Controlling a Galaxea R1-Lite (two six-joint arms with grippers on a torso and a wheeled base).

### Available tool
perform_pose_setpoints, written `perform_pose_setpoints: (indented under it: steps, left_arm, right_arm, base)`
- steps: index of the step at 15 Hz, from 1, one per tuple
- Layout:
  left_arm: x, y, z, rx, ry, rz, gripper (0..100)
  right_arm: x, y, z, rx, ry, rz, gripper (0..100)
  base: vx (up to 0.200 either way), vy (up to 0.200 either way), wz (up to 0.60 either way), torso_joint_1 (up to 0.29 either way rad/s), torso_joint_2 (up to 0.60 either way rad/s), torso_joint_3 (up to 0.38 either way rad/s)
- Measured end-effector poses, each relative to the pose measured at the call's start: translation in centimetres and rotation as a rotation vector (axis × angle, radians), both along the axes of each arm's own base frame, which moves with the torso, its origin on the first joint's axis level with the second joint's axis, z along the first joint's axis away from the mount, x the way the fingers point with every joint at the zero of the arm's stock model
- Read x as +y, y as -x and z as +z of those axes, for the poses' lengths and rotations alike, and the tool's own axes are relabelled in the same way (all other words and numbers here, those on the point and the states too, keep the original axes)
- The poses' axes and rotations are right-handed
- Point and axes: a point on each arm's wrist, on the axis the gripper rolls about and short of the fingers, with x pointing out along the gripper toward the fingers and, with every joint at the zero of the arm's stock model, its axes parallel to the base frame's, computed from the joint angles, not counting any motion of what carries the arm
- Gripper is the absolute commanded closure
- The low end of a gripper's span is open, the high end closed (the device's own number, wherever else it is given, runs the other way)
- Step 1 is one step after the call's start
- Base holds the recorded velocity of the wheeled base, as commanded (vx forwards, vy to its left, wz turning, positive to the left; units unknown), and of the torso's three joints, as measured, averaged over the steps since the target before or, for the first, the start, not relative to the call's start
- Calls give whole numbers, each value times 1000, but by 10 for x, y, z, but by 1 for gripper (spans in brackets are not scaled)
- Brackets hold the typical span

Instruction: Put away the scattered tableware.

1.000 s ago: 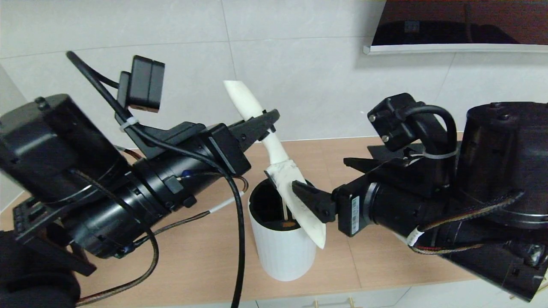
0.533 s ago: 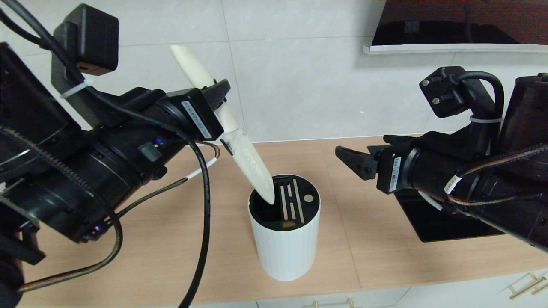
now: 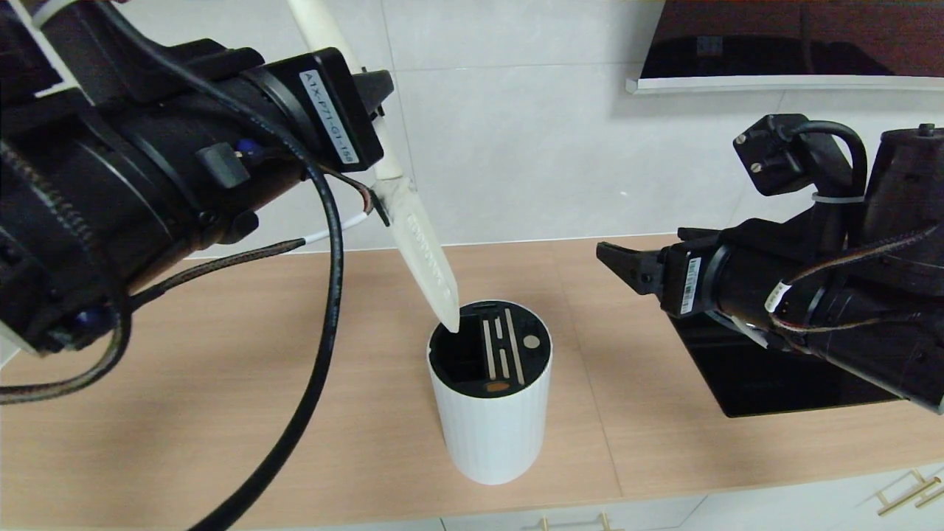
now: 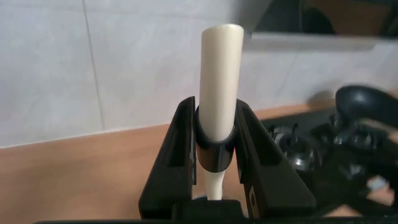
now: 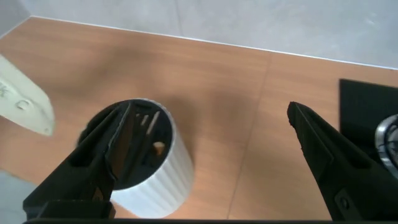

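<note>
The holder (image 3: 490,420) stands near the desk's (image 3: 221,413) front edge, a white ribbed cylinder with a black top. That top has a wide opening on its 9 o'clock side and narrow slots toward the centre.

The knife (image 3: 424,254) hangs tip-down over the holder and leans toward 11 o'clock. Its point is over the opening, at about 10 o'clock on the top; contact cannot be told. It looks like a one-piece pale blade with a cream handle, so it is probably light and stiff. It is likely also brittle at the tip, so knocking it on the rim could chip it. The smooth, rounded handle may slip or twist in a grasp. The safest hold is on the handle, away from the edge.

The left end effector (image 4: 214,109) is clamped on the handle, part-way along it. The blade is off-white with grey mottling by the heel.

The right end effector (image 5: 209,112) hovers at the holder's 2 o'clock, spread wide and carrying nothing. A black hob (image 3: 759,380) lies at 3 o'clock.
</note>
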Motion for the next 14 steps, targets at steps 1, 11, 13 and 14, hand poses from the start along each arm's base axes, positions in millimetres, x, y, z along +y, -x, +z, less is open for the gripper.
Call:
perform_pose_setpoints:
  steps: [1, 11, 13, 14]
  left_arm:
    - [-3, -3, -1, 7, 6, 8, 100]
    - [-39, -11, -27, 103, -25, 155, 100]
    - [-41, -13, -39, 133, -44, 153, 100]
    - [-41, -13, -43, 141, -51, 154, 100]
  right_arm:
    - [-1, -1, 0, 0, 0, -4, 0]
    - [2, -5, -6, 15, 14, -9, 0]
    - [2, -6, -7, 19, 17, -9, 0]
    - [3, -6, -8, 20, 18, -9, 0]
  base:
    - [0, 0, 0, 0, 0, 0]
    - [0, 0, 0, 0, 0, 0]
    - [0, 0, 0, 0, 0, 0]
    - [0, 0, 0, 0, 0, 0]
